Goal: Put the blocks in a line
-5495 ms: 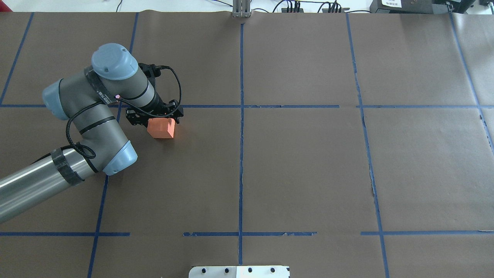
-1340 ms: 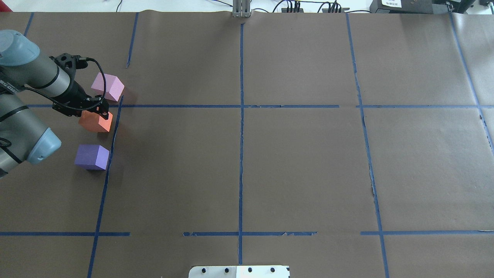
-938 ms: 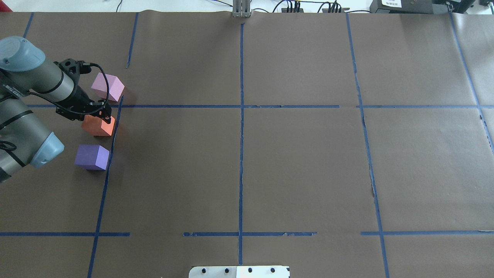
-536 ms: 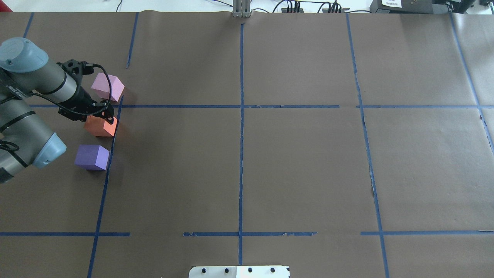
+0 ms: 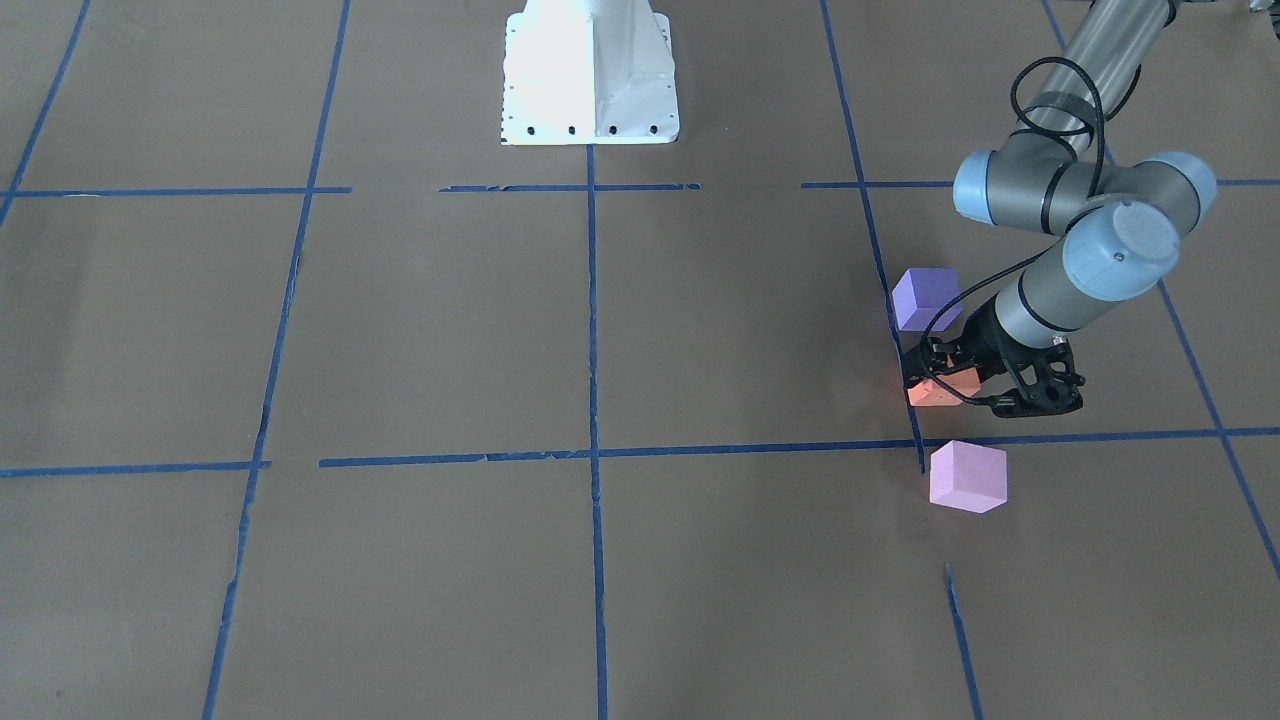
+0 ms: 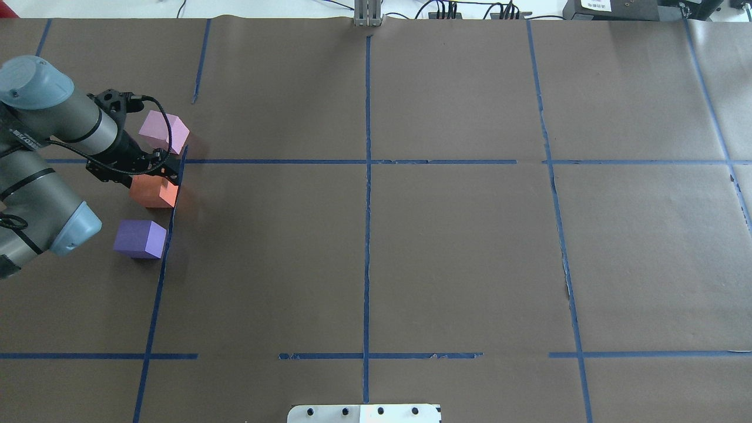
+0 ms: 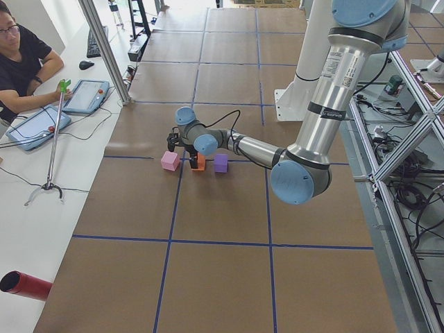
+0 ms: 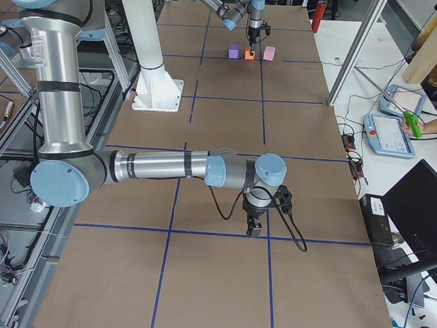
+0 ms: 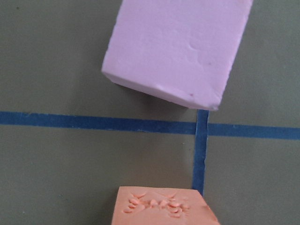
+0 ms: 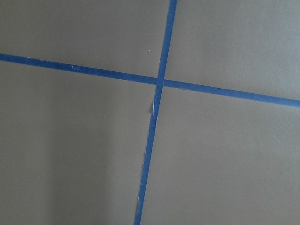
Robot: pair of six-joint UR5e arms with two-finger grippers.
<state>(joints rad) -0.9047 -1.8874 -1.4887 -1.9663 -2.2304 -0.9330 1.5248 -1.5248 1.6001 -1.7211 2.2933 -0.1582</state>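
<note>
Three foam cubes stand in a column at the table's left. The pale pink block (image 6: 164, 132) is farthest, the orange block (image 6: 154, 194) is in the middle, and the violet-purple block (image 6: 140, 238) is nearest. They also show in the front view as pink (image 5: 967, 477), orange (image 5: 938, 392) and purple (image 5: 927, 298). My left gripper (image 6: 154, 179) is open over the orange block, low at the table. The left wrist view shows the pink block (image 9: 178, 51) ahead of the orange block (image 9: 161, 206). My right gripper (image 8: 255, 229) hangs over bare table far from the blocks; I cannot tell if it is open.
Blue tape lines (image 6: 367, 176) form a grid on the brown paper. The blocks sit along one tape line (image 6: 167, 223). The white robot base plate (image 5: 590, 70) stands at the near middle edge. An operator (image 7: 21, 62) with tablets sits beyond the far edge.
The left gripper carried the orange block from further right to between the pink and purple blocks. In the last second it shifted slightly right and toward the robot.
</note>
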